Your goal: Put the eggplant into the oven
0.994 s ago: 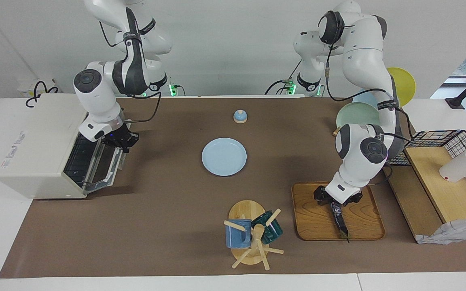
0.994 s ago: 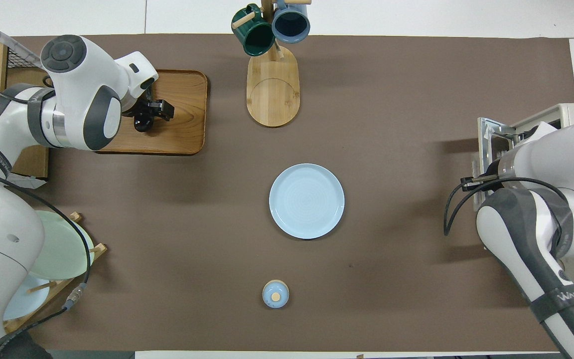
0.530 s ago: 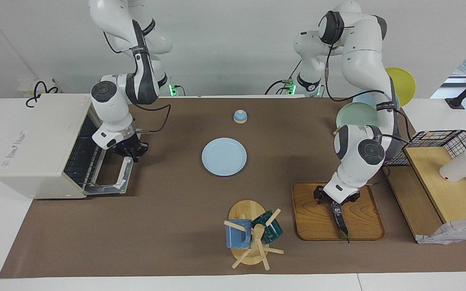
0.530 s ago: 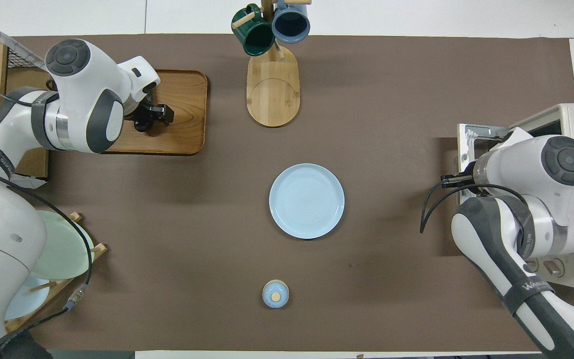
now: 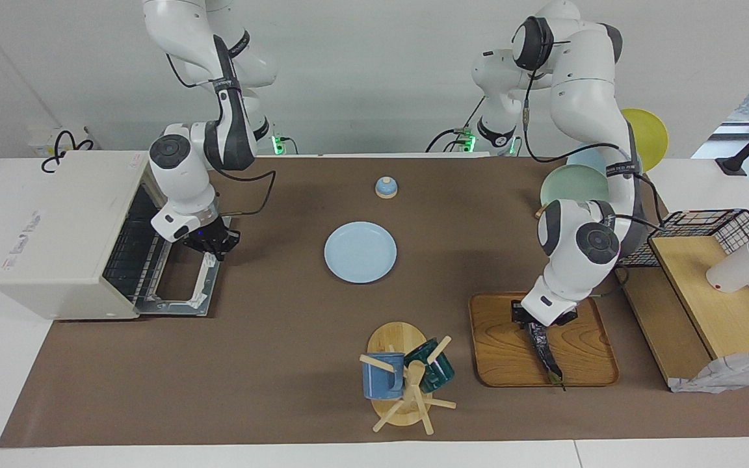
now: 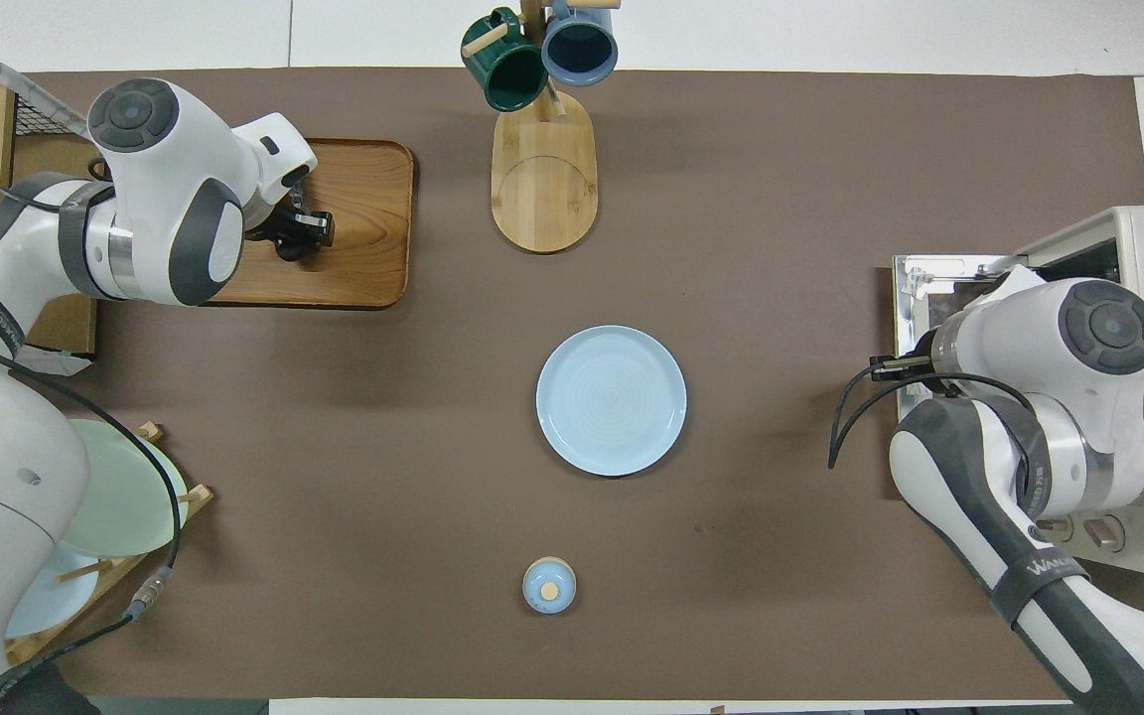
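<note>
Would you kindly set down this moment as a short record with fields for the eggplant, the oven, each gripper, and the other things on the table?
eggplant: slim dark purple eggplant lying on the wooden tray, toward the left arm's end of the table
oven: cream-white toaster oven, glass door folded down open, wire rack visible
left gripper: shut on the eggplant, down at the tray
right gripper: shut, at the open door's handle edge
middle of table: round light blue plate
also present: wooden mug stand with a blue and a green mug

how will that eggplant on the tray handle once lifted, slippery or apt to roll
The eggplant looks glossy, so probably slick. It is slim and long, likely to swing or tilt in the left gripper, which is shut near one end. On the wooden tray it may roll.
</note>
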### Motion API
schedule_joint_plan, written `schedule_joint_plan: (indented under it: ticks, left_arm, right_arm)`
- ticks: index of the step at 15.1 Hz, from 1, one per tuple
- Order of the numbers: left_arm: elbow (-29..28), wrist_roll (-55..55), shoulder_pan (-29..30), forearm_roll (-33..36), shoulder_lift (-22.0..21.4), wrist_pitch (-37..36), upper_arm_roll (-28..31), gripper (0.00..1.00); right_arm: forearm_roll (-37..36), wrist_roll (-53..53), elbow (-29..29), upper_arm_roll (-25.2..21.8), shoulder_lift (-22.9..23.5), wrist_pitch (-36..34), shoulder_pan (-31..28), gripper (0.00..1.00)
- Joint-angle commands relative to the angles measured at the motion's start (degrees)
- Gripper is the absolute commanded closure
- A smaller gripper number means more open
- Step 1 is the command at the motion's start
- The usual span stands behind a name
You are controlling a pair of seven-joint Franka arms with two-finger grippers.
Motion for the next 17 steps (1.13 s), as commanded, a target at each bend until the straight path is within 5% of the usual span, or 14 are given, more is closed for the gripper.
schedule_joint_plan:
  ticks: [1,2,3,6,12,13,17]
  left_arm:
    - [0.0,-2.5,-0.8,0.0,-6.2,-6.9,0.0,1.00]
    - [-0.8,-5.9,-1.5,-1.1,-9.4,-9.3,-0.2,1.00]
    - [-1.8,-8.1,-2.3,-1.9,-12.2,-12.1,-0.3,1.00]
    - [-6.5,-15.6,-8.9,-4.3,-18.7,-16.0,-0.3,1.00]
    - [-20.1,-29.5,-24.4,-8.4,-25.0,-4.9,-0.4,1.00]
    - [-21.3,-30.2,-26.3,-9.6,-25.1,-2.7,-0.4,1.00]
    - [-21.3,-34.4,-33.5,-10.0,-19.8,6.8,-0.2,1.00]
  right_arm:
    - [-1.0,2.0,3.7,0.0,0.8,-3.9,2.0,1.00]
    - [-1.0,2.7,3.7,0.0,0.8,-3.9,2.0,1.00]
    - [-1.0,4.5,3.7,0.0,0.8,-3.9,2.2,0.89]
    - [-1.0,7.0,3.7,0.0,0.8,-4.1,3.3,0.37]
    - [-1.0,6.4,3.7,0.0,0.8,-4.2,3.2,0.17]
    - [-1.0,6.4,3.7,0.0,0.8,-4.2,3.2,0.03]
    - [-1.0,6.4,3.6,0.0,0.8,-4.2,3.1,0.00]
